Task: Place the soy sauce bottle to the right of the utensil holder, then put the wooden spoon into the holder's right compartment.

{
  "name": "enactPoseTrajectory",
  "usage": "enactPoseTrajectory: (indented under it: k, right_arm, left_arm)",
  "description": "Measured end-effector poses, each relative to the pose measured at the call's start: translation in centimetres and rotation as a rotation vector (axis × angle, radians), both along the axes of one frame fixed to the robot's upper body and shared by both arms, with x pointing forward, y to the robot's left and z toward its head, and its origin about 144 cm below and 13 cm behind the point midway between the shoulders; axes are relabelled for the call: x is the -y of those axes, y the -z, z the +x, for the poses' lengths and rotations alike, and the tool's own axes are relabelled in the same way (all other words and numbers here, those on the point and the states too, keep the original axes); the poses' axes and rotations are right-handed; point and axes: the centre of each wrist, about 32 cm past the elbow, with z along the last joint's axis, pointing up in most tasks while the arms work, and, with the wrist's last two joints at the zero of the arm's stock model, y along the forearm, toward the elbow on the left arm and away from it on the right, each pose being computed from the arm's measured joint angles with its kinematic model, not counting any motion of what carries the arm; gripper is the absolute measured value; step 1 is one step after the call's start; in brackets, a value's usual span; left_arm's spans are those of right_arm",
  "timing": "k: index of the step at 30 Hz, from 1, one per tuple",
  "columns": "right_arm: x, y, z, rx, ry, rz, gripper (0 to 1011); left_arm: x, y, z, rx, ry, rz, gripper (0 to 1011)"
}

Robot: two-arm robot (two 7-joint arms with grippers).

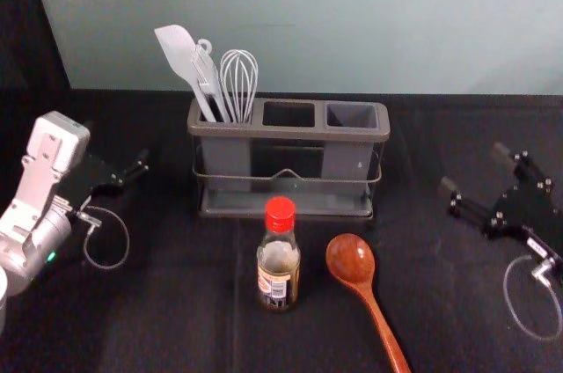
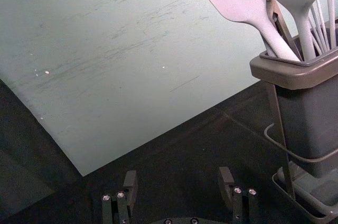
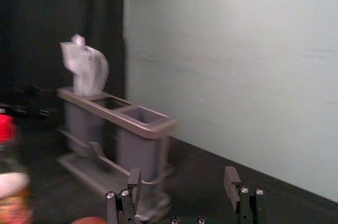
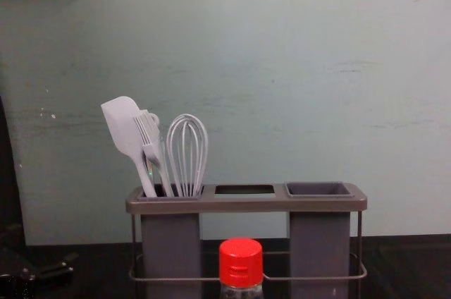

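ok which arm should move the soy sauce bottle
Probably the right arm: the open right gripper is to the right of the utensil holder, where the bottle must go. The left gripper is out past the holder's left end.

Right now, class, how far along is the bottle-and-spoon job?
Neither step looks done: the bottle stands in front of the holder, and the spoon lies on the table. Nothing is in hand; the left gripper and right gripper are open and empty. Both placements remain.
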Motion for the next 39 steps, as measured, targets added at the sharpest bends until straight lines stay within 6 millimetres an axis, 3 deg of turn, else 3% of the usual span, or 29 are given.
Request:
enactPoseTrajectory:
  k: [10, 14, 28, 39]
  right_arm:
    - [-0.4, -0.2, -0.9, -0.051, -0.220, 0.051, 1003]
    - [-1.6, -0.6, 0.2, -0.088, -0.343, 0.021, 1003]
    - [-6.8, -1.9, 3.7, -0.146, -0.528, -0.026, 1002]
    - [-9.1, -2.2, 4.5, -0.174, -0.584, -0.017, 1003]
  left_arm:
    - [0.0, 0.0, 0.0, 0.000, 0.000, 0.000, 1005]
    - [0.0, 0.0, 0.0, 0.000, 0.000, 0.000, 1005]
    - [0.0, 0.0, 0.0, 0.000, 0.000, 0.000, 1005]
    - [0.0, 0.0, 0.0, 0.000, 0.000, 0.000, 1005]
